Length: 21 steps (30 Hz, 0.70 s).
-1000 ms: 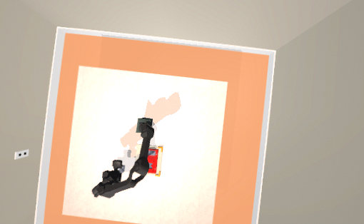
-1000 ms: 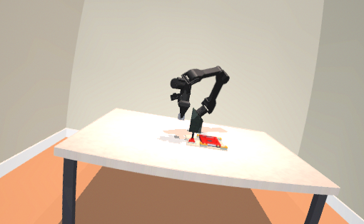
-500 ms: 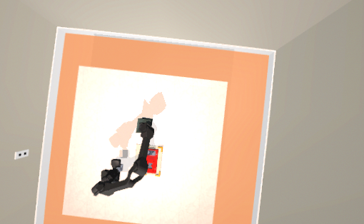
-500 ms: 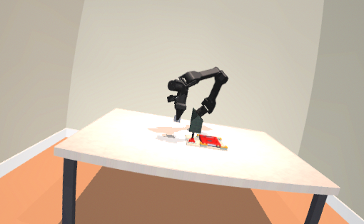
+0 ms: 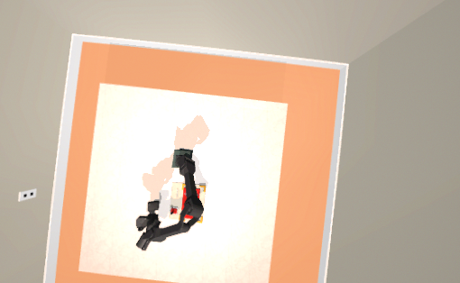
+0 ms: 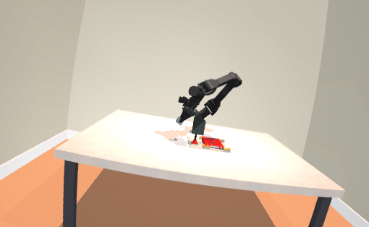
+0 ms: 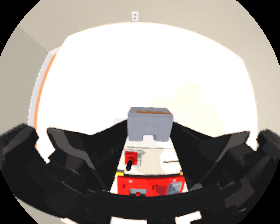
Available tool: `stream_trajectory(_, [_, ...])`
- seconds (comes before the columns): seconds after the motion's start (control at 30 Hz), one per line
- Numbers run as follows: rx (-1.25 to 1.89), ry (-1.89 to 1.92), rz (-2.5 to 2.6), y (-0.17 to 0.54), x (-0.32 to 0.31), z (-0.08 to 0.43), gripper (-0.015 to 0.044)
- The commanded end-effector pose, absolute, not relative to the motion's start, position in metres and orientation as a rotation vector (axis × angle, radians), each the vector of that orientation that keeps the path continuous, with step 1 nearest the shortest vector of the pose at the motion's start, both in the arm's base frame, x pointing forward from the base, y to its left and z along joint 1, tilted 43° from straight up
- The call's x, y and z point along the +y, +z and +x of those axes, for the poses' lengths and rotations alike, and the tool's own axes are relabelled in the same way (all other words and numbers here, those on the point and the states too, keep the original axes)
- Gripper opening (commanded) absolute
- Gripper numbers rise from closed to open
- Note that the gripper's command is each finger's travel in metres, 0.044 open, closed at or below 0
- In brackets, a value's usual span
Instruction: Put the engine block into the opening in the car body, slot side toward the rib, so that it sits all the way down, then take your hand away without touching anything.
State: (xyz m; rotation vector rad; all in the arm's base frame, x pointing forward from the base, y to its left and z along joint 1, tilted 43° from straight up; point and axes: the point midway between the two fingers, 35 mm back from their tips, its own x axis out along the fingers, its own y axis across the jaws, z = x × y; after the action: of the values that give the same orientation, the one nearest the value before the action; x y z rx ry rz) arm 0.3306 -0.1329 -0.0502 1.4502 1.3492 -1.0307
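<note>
The car body (image 5: 185, 198) (image 6: 214, 142) (image 7: 151, 185) lies flat on the table, with a red panel and cream and yellow parts. In the wrist view it is below and behind the block. My gripper (image 6: 179, 121) (image 7: 148, 123) is shut on the grey engine block (image 7: 149, 125). It holds the block above the table, left of the car body in the exterior view, not over the red panel. A notch shows in the block's lower edge in the wrist view. The opening and the rib cannot be made out. In the top view the fingers and block are hard to tell apart.
A red piece with a black stick (image 5: 173, 210) (image 6: 194, 142) (image 7: 131, 158) stands at the car body's left end in the exterior view. The arm's dark base (image 5: 176, 160) (image 6: 198, 125) stands behind the car body. The arm's shadow falls on the table (image 6: 102, 159).
</note>
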Motion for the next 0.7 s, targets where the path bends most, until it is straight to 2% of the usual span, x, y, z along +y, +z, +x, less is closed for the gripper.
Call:
stream_trajectory(0.0, [1.25, -1.109, 1.365, -0.049, -0.129, 0.331, 0.0])
stream_trajectory(0.3, [1.031, -1.253, 1.169, -0.048, -0.119, 0.331, 0.0])
stream_trajectory(0.67, [0.952, -1.299, 1.095, -0.054, -0.108, 0.332, 0.0])
